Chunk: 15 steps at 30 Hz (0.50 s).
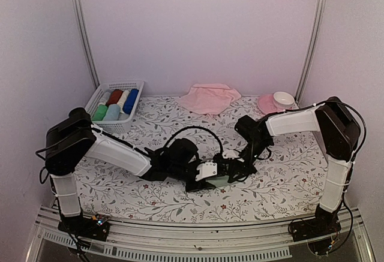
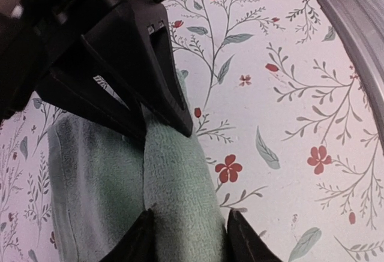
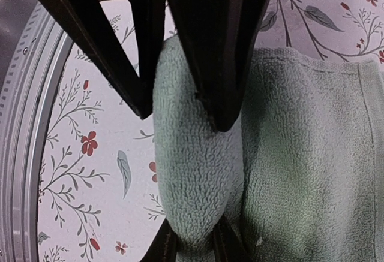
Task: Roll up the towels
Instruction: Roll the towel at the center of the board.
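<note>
Both tools were at the same thing: the left tool (image 2: 162,136) was still closing and the right tool (image 3: 183,118) was nearly closed, close together, on the rolled edge of the green towel (image 3: 312,154). That towel lay near the front of the table (image 1: 288,172), between the two arms. I judged the task to be less than half done. The green towel had only a thick roll along one side, with a wide flat part not yet wound up, and the pink towel (image 1: 209,98) lay crumpled at the back of the table, not rolled at all. Only the wrist views showed the roll and the flat part clearly; in the top view the green towel was almost hidden under the tools. Only the top view showed the pink towel and the basket (image 1: 114,103) of rolled cloths at the back left.
</note>
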### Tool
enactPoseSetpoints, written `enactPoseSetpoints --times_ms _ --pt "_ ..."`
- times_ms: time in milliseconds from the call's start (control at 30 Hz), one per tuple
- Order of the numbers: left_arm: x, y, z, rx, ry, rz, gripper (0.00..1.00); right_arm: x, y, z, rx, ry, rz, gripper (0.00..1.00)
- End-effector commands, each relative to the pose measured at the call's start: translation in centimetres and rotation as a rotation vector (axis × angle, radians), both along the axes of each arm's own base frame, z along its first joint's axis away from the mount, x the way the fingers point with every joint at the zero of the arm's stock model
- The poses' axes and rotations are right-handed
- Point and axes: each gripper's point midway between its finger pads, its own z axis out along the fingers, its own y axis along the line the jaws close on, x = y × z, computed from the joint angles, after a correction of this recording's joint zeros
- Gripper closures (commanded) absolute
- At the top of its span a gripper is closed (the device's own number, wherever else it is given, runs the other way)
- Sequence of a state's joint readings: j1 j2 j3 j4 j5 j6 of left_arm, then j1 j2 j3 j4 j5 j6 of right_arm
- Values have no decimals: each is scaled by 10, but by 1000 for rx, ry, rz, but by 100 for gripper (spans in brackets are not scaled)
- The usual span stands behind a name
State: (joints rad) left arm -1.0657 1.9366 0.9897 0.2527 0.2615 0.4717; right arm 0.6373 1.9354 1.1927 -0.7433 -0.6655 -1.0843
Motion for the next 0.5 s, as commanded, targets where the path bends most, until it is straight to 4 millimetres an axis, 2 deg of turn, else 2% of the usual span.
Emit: enactPoseSetpoints --times_ms 0,133,167,267,467 --pt "1 -1 -22 72 2 16 63 1 -7 -9 -48 32 -26 84" --pt "0 -1 -29 95 40 35 78 8 -5 -1 -21 2 -42 82" --pt "0 -1 -31 103 55 43 82 11 -4 5 -5 -12 -46 76" --pt "2 1 -36 130 107 80 92 17 -3 20 36 -49 -54 69" --pt "9 12 -47 127 211 169 94 22 -10 44 108 -103 -64 56"
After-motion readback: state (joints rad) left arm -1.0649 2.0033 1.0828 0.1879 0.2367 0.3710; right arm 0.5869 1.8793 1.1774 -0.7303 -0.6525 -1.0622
